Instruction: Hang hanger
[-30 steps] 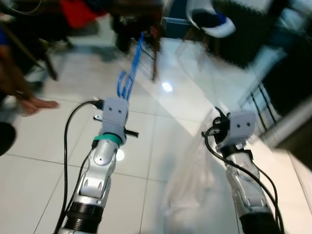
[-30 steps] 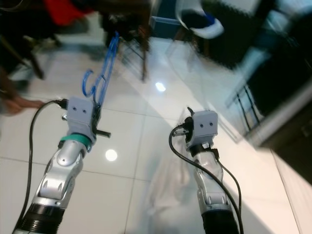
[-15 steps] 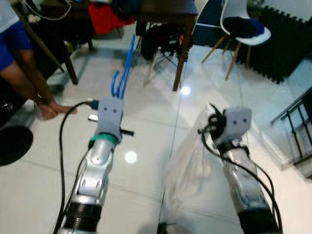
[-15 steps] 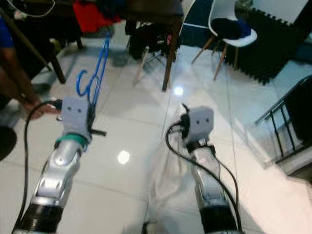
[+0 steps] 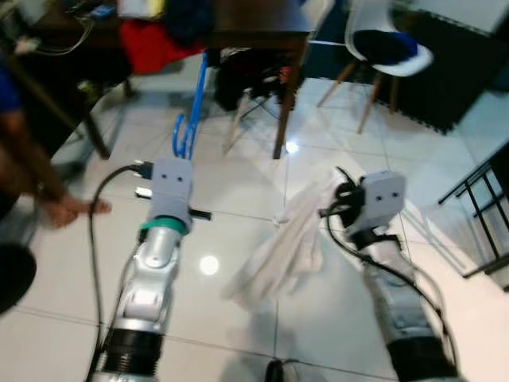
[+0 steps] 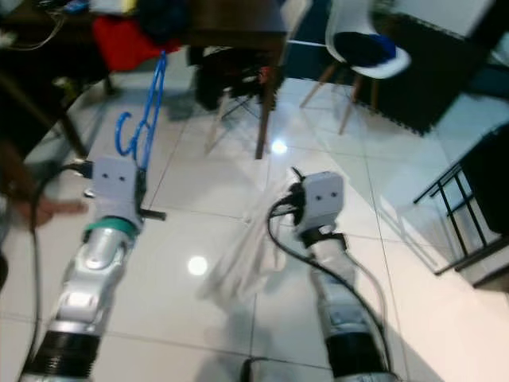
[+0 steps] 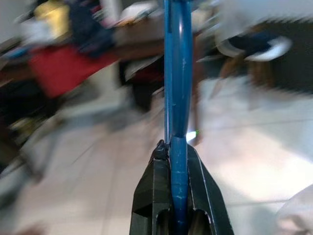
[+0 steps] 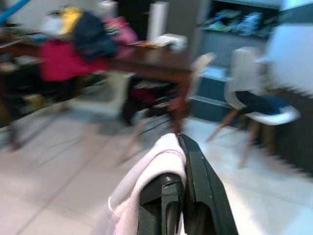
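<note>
Up front, the left pincer (image 7: 176, 196) is clamped on a blue hanger (image 5: 191, 111), whose frame rises upright from between the two black fingers (image 7: 151, 191) and reaches toward the dark table (image 5: 246, 20) ahead of the robot. Beside it, the right pincer (image 8: 183, 196) is closed on a pale cloth (image 5: 286, 243); the fabric is pinched between its fingers and droops down over the white tiled floor (image 5: 238, 183), short of the table's near leg.

Red and dark clothes (image 5: 155, 36) lie heaped on the table's left part. A white chair (image 5: 382, 48) with wooden legs stands to the table's right, a dark cushion on its seat. Left of the table, a person's bare foot rests on the floor. A black metal rack (image 5: 481, 211) stands further right of the chair.
</note>
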Tool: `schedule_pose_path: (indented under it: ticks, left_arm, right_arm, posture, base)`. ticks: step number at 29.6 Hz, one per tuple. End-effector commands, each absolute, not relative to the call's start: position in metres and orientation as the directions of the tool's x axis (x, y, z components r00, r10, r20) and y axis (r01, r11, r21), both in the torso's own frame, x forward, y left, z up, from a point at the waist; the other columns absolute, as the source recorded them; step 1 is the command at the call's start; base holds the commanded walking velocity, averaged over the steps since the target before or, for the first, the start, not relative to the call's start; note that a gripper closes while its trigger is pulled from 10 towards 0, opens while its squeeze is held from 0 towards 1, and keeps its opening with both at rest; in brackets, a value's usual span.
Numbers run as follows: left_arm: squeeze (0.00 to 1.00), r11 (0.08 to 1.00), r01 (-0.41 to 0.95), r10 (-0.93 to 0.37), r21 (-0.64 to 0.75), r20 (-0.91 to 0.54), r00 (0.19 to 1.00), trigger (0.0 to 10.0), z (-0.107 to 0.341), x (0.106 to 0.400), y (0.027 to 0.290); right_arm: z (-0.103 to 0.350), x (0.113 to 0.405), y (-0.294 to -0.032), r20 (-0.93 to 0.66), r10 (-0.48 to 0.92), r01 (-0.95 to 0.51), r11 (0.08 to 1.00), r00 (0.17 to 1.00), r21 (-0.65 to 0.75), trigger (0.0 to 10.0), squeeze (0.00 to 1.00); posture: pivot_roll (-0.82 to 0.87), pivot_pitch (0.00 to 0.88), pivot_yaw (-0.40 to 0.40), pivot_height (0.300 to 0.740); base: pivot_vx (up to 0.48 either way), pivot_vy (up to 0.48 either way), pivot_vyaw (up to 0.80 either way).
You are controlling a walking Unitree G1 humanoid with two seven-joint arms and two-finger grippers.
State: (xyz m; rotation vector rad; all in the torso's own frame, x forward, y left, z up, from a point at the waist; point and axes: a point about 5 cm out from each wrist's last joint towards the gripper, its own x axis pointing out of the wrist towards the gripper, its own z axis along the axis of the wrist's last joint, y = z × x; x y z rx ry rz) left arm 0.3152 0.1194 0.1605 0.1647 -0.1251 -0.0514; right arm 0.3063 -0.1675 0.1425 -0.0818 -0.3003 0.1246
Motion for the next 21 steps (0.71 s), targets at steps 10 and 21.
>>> schedule_pose_path:
  ticks: [10, 21]
  left_arm:
    - [0.0, 0.957, 0.071, -0.109, 0.282, 0.12, 0.987, 10.0, 0.159, 0.316, 0.125]
    - [0.0, 0.946, 0.055, -0.11, 0.32, 0.155, 0.982, 10.0, 0.169, 0.319, 0.128]
  right_arm:
    - [0.151, 0.31, -0.16, 0.346, 0.118, -0.093, 0.992, 0.931, -0.089, 10.0, 0.0]
    - [0.155, 0.314, -0.14, 0.369, 0.17, -0.154, 0.985, 0.914, -0.073, 10.0, 0.0]
  posture:
    - [-0.04, 0.003, 0.095, 0.74]
    - [-0.01, 0.003, 0.104, 0.74]
  base:
    - [0.473, 0.0, -0.11]
    - [0.401, 0.0, 0.0]
